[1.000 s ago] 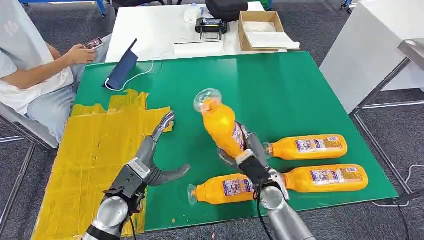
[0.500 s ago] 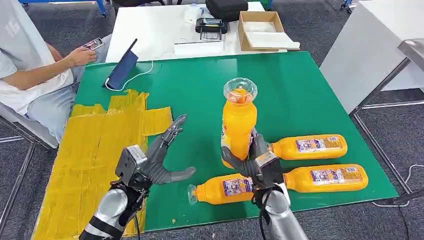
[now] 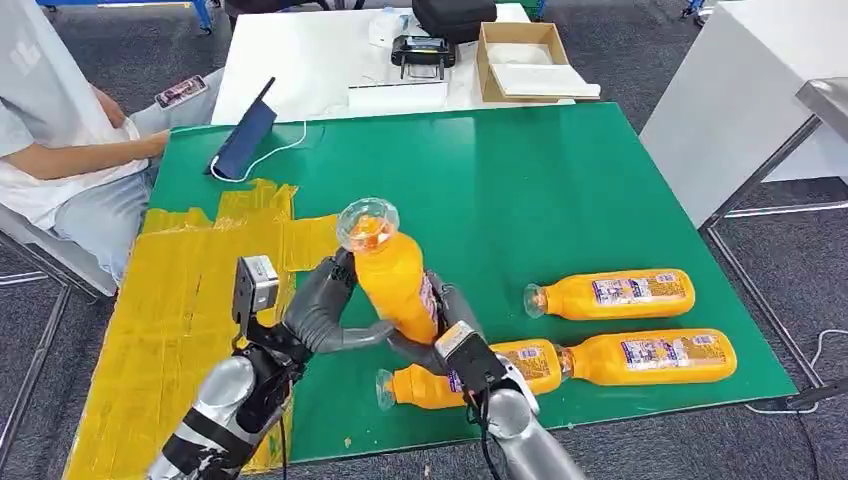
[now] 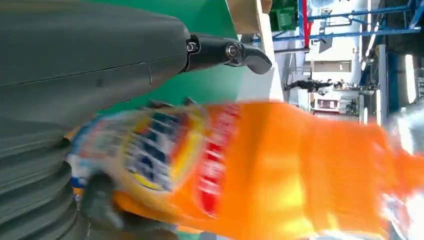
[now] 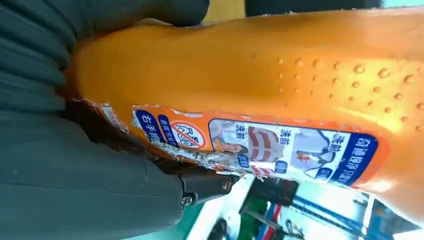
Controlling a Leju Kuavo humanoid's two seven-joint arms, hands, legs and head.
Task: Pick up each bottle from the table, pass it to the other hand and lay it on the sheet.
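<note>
My right hand (image 3: 447,340) grips an orange bottle (image 3: 395,285) by its lower body and holds it upright above the green table (image 3: 560,180); the label shows in the right wrist view (image 5: 280,145). My left hand (image 3: 322,305) is up against that bottle, fingers behind its shoulder and thumb across its lower part, spread and not closed. In the left wrist view the bottle (image 4: 280,165) lies blurred in front of the palm (image 4: 75,60). Three more orange bottles (image 3: 612,292) (image 3: 655,355) (image 3: 470,377) lie on the table. The yellow sheet (image 3: 170,300) covers the table's left part.
A person sits at the far left with a phone (image 3: 182,90). A blue tablet case (image 3: 245,135) with a white cable stands at the green table's back left. Beyond it a white table carries a cardboard box (image 3: 525,60) and a black device (image 3: 423,50).
My right hand carried the upright bottle left, toward the sheet side. My left hand turned until its fingers and thumb came around the bottle. The person's hand left the phone.
</note>
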